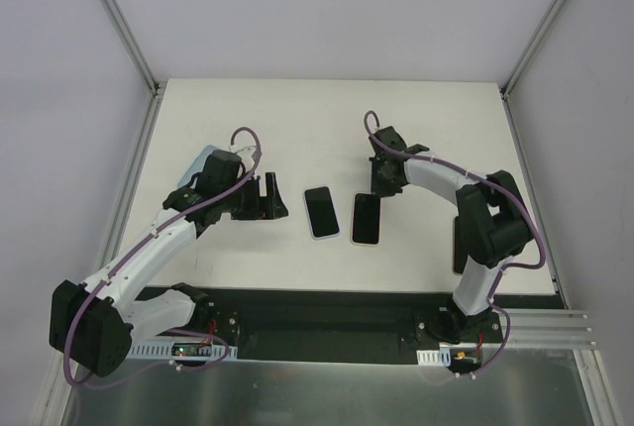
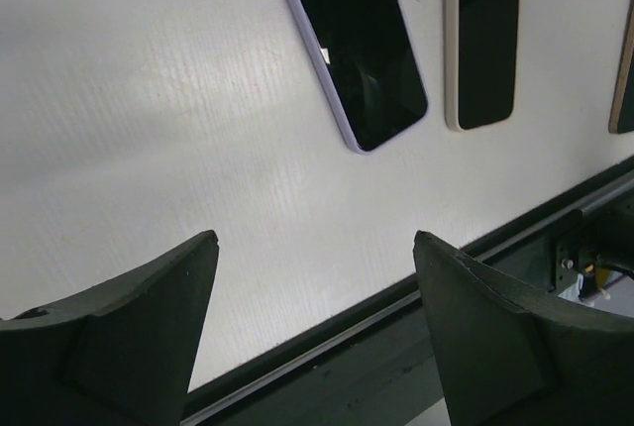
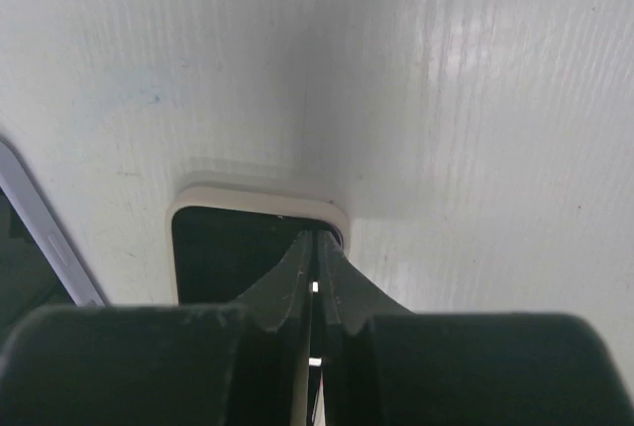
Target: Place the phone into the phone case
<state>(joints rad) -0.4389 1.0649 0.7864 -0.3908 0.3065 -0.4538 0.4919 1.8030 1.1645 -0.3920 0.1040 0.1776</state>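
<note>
My right gripper is closed down to a sliver at the far short end of the phone case. The case is a cream-rimmed shell with a dark inside, lying flat on the white bench. A pale strip shows between my fingers, so I seem to be pinching the case's wall, though the close view is too dim to be sure. The phone, lavender-edged with its glossy black face up, lies just beside the case on its left, not touching it and turned slightly askew. My left gripper hangs well above the bench to the left of the phone, spread wide with nothing in it, and faces the phone.
</note>
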